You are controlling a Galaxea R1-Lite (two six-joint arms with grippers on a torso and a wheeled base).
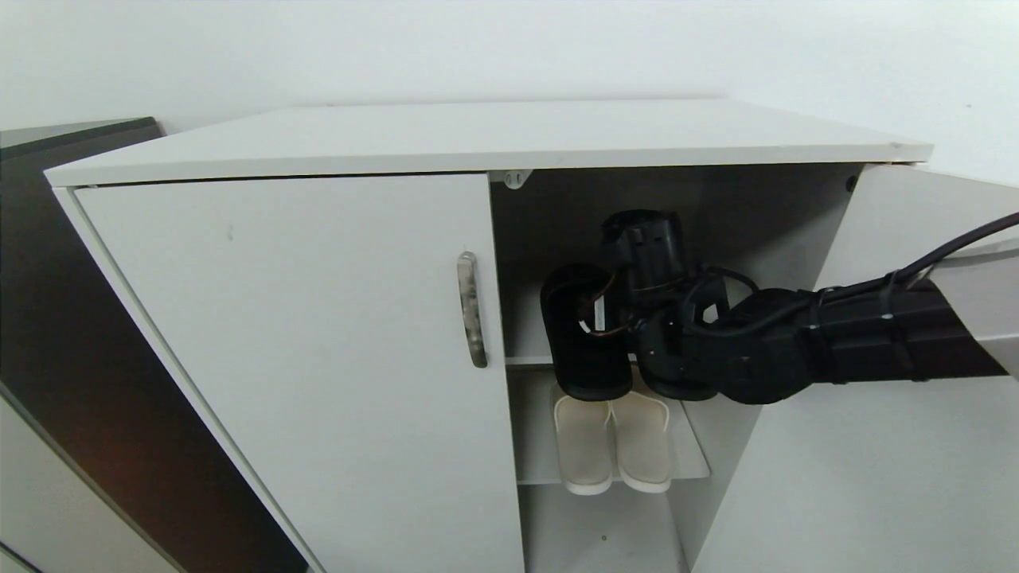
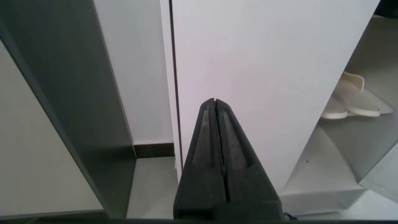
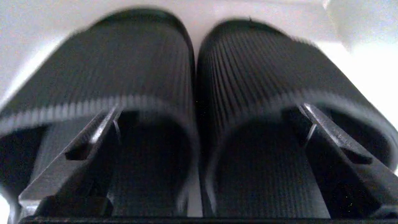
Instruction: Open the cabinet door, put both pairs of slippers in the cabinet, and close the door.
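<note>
Black slippers [image 1: 585, 334] are hanging inside the cabinet [image 1: 478, 139] above the white slippers [image 1: 611, 442]. The right wrist view is showing the right gripper [image 3: 199, 149] spread open inside the straps of both, while the left gripper [image 2: 214, 124] is sitting pressed together before the closed door [image 2: 249, 62].

- The cabinet [image 1: 478, 135] is a flat, pale grey-white all over, top, sides and shelves alike, with no pattern.
- Its closed door [image 1: 302, 334] is the same plain pale grey.
- The door handle [image 1: 472, 310] is dull silver metal, mottled with darker flecks.
- The black slippers [image 1: 585, 334] are matt black, with fine, close ribbing running across their upper bands.
- The white slippers [image 1: 611, 442] are a creamy off-white and quite plain.
- The right gripper [image 3: 199, 162] is black, and its fingers look dark grey.
- The left gripper [image 2: 215, 106] is black too, with shallow lengthwise grooves.
- The panel [image 1: 80, 318] left of the cabinet is dark brown to black with a reddish sheen.
- The wall [image 1: 478, 48] behind is plain white.
</note>
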